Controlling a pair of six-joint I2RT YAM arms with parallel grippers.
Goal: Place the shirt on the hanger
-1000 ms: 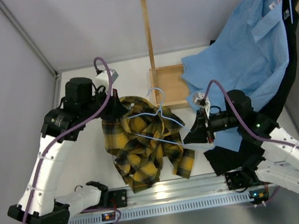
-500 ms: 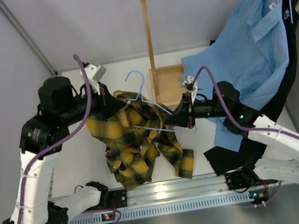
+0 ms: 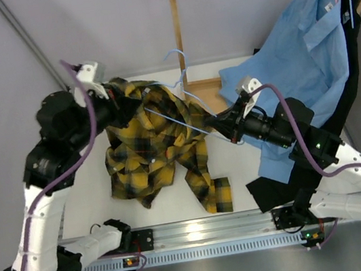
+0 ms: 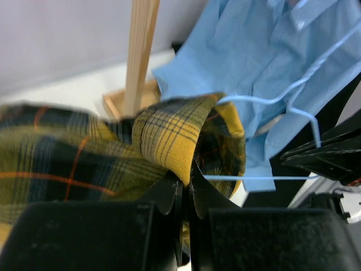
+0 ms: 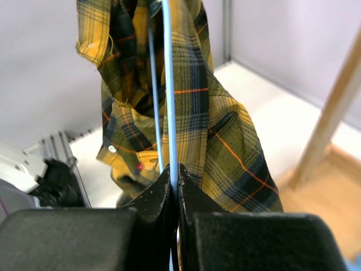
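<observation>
The yellow and black plaid shirt (image 3: 147, 141) hangs with its upper part lifted above the table, draped from upper left down to the middle. My left gripper (image 3: 122, 98) is shut on a fold of the shirt (image 4: 169, 132) near its top. The pale blue hanger (image 3: 180, 111) runs through the shirt, its hook (image 3: 178, 57) up by the wooden post. My right gripper (image 3: 224, 127) is shut on the hanger's wire (image 5: 169, 101), with the shirt (image 5: 225, 130) hanging around it. The hanger's wire also shows in the left wrist view (image 4: 265, 176).
A wooden rack with an upright post (image 3: 179, 39) and base (image 3: 204, 104) stands at the back middle. A light blue shirt (image 3: 300, 68) and a black garment (image 3: 343, 123) hang from its top bar on the right. A rail (image 3: 202, 231) runs along the near edge.
Both grippers rose with shirt and hanger. The shirt's upper part rose and now hangs spread, and the hanger's hook moved toward the wooden post.
</observation>
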